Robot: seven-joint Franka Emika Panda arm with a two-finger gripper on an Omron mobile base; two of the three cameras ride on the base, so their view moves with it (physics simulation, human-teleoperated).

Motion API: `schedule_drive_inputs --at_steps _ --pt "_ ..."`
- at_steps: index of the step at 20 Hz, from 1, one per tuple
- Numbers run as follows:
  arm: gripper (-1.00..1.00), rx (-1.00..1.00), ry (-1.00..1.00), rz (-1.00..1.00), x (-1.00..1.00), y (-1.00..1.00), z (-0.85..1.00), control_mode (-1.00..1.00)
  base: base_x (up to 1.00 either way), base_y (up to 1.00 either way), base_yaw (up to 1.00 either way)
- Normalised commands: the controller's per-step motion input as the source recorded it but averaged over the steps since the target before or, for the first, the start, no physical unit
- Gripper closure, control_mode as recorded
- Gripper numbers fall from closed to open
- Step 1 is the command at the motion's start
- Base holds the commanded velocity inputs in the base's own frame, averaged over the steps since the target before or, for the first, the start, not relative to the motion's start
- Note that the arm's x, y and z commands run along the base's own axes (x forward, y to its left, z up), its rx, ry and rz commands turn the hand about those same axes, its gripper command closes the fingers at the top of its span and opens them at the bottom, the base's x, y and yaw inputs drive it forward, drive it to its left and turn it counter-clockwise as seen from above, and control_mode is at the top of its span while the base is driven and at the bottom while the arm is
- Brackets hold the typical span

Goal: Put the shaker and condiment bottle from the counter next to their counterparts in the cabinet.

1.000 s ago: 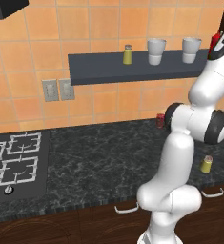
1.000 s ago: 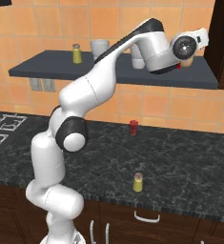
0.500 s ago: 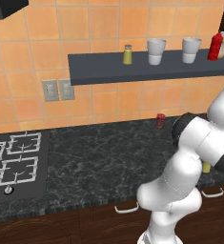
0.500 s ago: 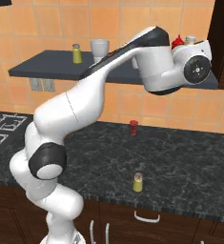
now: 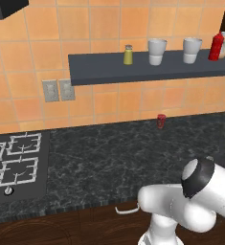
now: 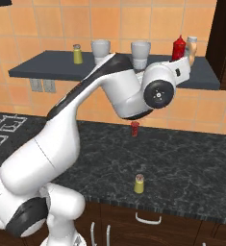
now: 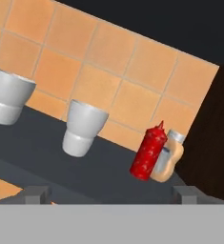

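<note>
The shaker (image 6: pixel 139 183) was seen upright near the front edge of the counter (image 6: pixel 191 168), with open black stone all around it; a tiny red cup-like item (image 6: pixel 134 129) stood well behind it, near the tiled wall. Above, the gripper (image 7: pixel 111 194) was held level with the cabinet (image 7: pixel 46 157), just off its front edge — its fingertips (image 7: pixel 36 193) wide apart, nothing between them, nothing touched. On the shelf's right end the condiment bottle (image 7: pixel 148 152) was set upright, touching the tan-orange bottle (image 7: pixel 169 159). Two white cups (image 7: pixel 84 127) stood further left, and the twin shaker (image 6: pixel 78 54) beyond them.
</note>
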Motion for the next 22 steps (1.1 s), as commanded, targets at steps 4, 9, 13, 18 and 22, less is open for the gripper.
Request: schedule_drive_inputs --at_steps 4,9,13,18,22 --pt "-1.0 0.0 0.0 0.13 -0.64 0.06 -0.57 -1.0 0.0 0.0 0.0" --pt "-1.0 0.08 0.06 0.43 -0.61 -0.02 -0.82 -1.0 0.0 0.0 0.0" --pt "-1.0 0.23 0.06 0.53 0.0 -0.05 -0.48 -1.0 0.0 0.0 0.0" --pt "-1.0 0.18 0.06 0.59 0.0 -0.36 -0.66 -1.0 0.0 0.0 0.0" --pt "-1.0 0.01 0.04 0.49 -0.02 -0.13 -0.53 -1.0 0.0 0.0 0.0"
